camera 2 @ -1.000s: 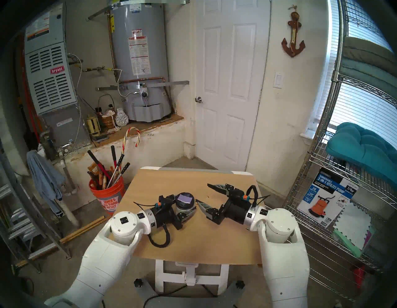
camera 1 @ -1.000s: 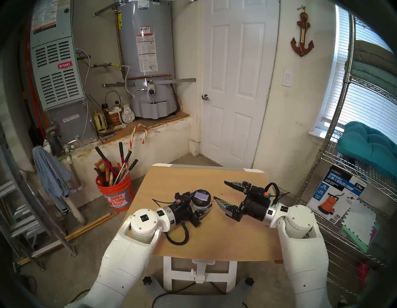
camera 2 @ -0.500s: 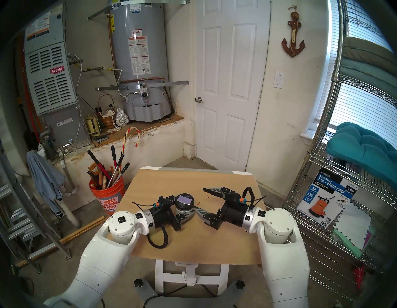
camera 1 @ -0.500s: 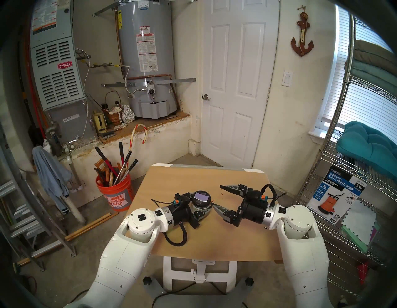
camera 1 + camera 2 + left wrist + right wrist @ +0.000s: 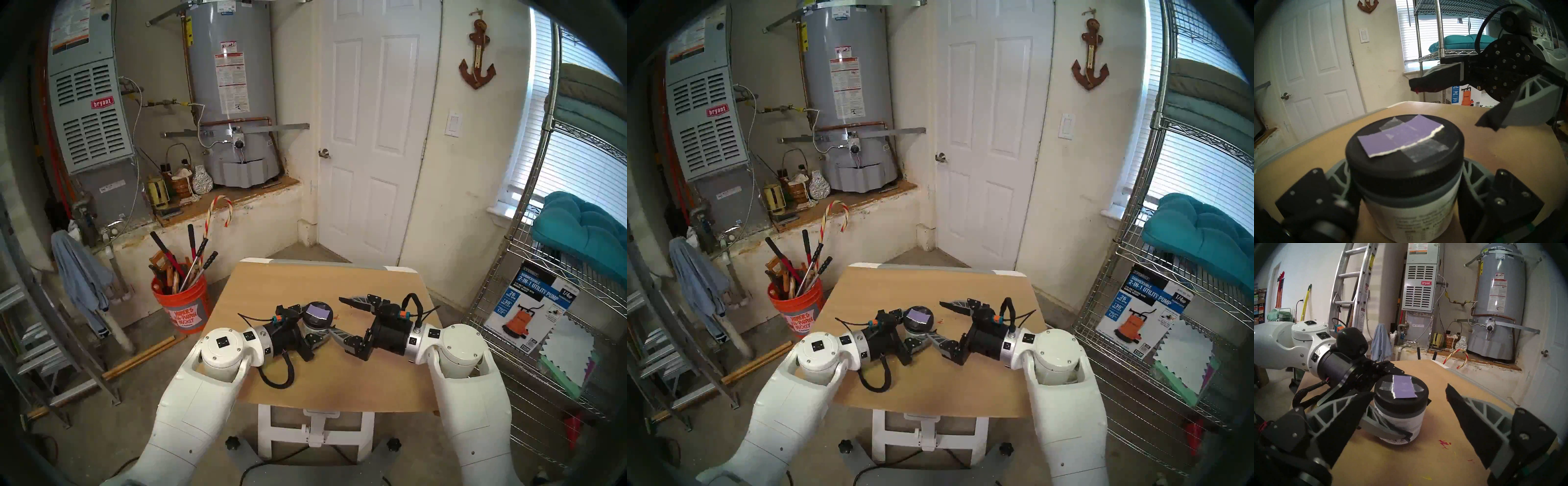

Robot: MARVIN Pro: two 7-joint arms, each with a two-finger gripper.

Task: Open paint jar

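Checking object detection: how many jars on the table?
1. The jar sits left of centre on the table, lid on, held in the left end effector. Nothing seems hidden, though the arms cover some tabletop.

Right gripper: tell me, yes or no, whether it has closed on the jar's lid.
No: the right gripper stands open, its fingers still short of the black lid without touching it.

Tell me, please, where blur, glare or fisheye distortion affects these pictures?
Left wrist view: the paint jar label print is blurred and the near corners are dark. Right wrist view: the lid is sharp. Both head views: the window blinds glare white, and the shelf posts bow near the dark rim.
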